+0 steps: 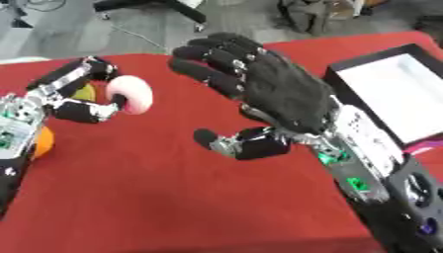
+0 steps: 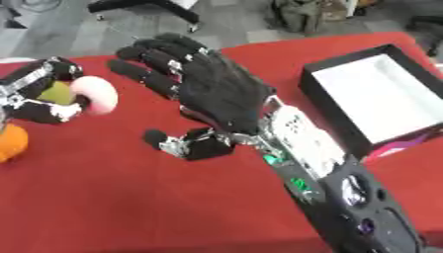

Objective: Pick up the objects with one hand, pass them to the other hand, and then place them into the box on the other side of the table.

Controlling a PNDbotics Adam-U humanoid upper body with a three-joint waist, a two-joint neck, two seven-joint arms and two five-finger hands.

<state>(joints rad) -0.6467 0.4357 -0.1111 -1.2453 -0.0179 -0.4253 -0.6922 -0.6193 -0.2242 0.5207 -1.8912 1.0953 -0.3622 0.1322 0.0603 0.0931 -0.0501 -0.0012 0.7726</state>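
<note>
At the left, the robot's left hand [image 1: 61,101] has its fingers curled around a pale pink round object [image 1: 130,94], above the red tablecloth [image 1: 173,197]. The right hand [image 1: 268,94] waits near it, spread wide and empty. If the pink object is released early, it may fall before reaching the black box with white lining [image 2: 380,99].

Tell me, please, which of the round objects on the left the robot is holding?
The pink one, pinched in the left hand; the orange one sits lower on the red cloth, ungripped.
</note>
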